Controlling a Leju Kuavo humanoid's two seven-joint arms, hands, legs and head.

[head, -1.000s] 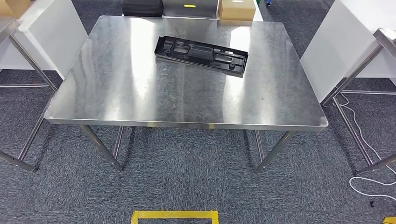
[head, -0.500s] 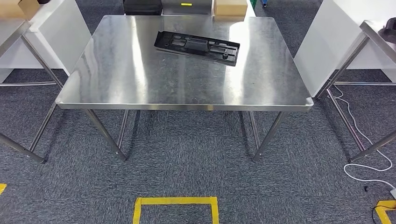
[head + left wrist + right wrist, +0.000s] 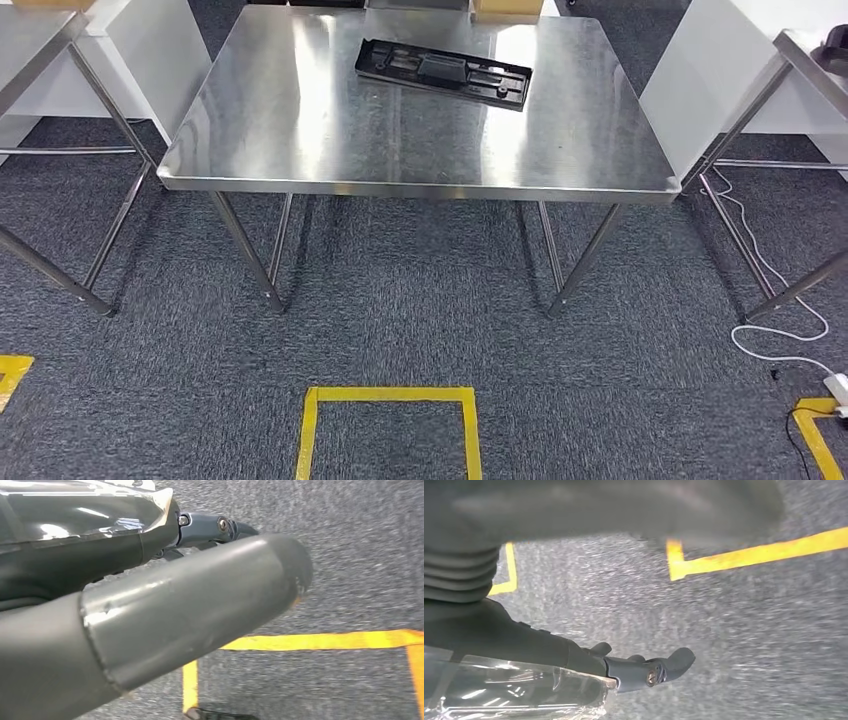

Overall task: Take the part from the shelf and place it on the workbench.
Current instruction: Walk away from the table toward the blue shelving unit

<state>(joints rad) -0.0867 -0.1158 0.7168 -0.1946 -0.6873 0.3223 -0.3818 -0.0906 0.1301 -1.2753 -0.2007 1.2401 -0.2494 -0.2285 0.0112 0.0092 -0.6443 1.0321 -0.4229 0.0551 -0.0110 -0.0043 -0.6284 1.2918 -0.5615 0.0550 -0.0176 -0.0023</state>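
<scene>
Backing off, the camera now shows more carpet (image 3: 400, 330); the part (image 3: 444, 72) lies at the table's (image 3: 300, 130) twelve o'clock. Left hand (image 3: 150, 625) and right hand (image 3: 644, 670) hang over carpet with fingers apart, holding nothing, beside yellow tape (image 3: 320, 641).

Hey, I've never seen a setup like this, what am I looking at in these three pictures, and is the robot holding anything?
This is a two-legged humanoid robot with two arms, each ending in a many-fingered hand. The wide picture comes from a camera high on its body, looking forward and down. It shows a steel workbench with a long black plastic part lying flat on its far half, grey carpet, and a yellow tape square on the floor.

The other two pictures come from cameras at the wrists, close behind each hand, so they look turned. The left hand and the right hand both hang above the carpet and yellow tape lines. Neither holds anything that I can see, though whether their fingers are spread or curled is unclear.
</scene>
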